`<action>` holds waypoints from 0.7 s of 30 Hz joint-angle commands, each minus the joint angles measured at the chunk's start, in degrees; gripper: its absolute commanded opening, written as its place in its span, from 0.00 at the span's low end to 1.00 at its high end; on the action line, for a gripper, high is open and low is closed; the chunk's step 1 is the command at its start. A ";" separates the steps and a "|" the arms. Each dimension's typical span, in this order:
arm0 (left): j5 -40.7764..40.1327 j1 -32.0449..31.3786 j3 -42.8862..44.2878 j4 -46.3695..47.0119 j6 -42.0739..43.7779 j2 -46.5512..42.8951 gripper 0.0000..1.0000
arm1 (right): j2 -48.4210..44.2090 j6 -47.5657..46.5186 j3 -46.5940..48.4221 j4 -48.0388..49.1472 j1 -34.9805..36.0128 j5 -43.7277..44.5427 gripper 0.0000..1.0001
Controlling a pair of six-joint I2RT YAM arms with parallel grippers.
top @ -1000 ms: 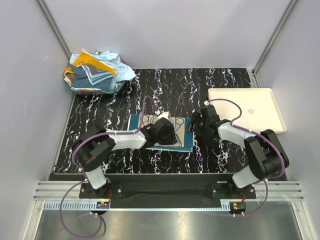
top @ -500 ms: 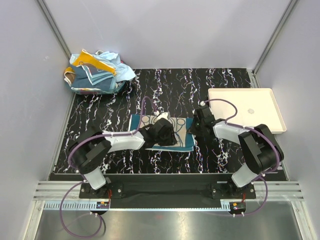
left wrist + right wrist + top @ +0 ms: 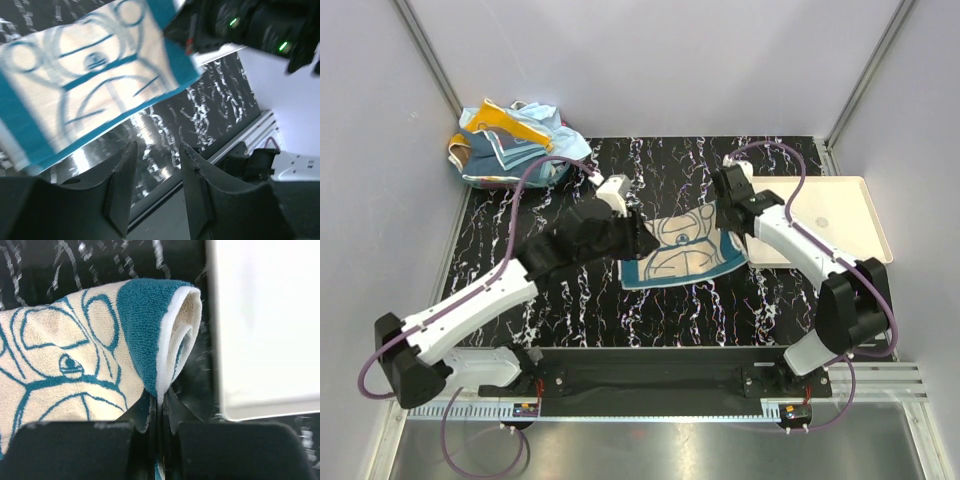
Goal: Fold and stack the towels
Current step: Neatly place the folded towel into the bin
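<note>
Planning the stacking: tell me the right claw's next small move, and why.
Probably carry the right claw rightward, laying the towel on the tray: it pinches the corner by the tray, and the towel is already folded.

Folded towel [image 3: 682, 250]: centre of the frame, over the table [image 3: 570, 300], between the left gripper [image 3: 638, 238] on its left and the right gripper [image 3: 738, 232] on its right.
Towel pile [image 3: 510, 145]: upper left of the frame, at the table's far left corner.
Tray [image 3: 840, 215]: right of the frame, just beside the folded towel's right end.
</note>
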 commanded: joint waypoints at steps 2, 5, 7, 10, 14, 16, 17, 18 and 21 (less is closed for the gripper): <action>2.89 2.64 -1.29 -9.35 7.62 -4.61 0.44 | 2.19 -9.00 8.51 -8.53 -3.15 10.69 0.00; 1.92 3.43 -3.58 -10.67 10.17 -7.17 0.45 | 2.11 -14.28 9.84 -7.13 -7.20 10.70 0.00; 1.57 3.70 -5.59 -10.85 11.48 -7.79 0.45 | 2.37 -18.23 10.01 -5.29 -11.25 11.92 0.00; 2.09 3.79 -8.23 -10.15 12.02 -8.23 0.45 | 2.98 -24.21 9.05 -1.34 -15.12 14.73 0.00; 3.75 4.05 -11.40 -9.70 11.67 -10.33 0.45 | 4.74 -29.48 8.52 3.68 -21.27 11.76 0.00; 4.38 4.05 -12.02 -10.40 12.19 -12.26 0.46 | 6.31 -29.85 9.65 4.03 -24.68 11.40 0.00; 4.47 4.22 -12.19 -10.93 12.63 -12.80 0.46 | 6.93 -29.76 10.18 4.21 -25.05 11.84 0.00; 4.55 4.40 -12.28 -11.54 13.59 -13.06 0.46 | 7.38 -29.93 10.71 4.12 -27.49 10.36 0.00; 5.26 5.54 -13.16 -13.04 15.00 -14.99 0.46 | 9.05 -30.90 11.77 6.05 -30.24 11.48 0.00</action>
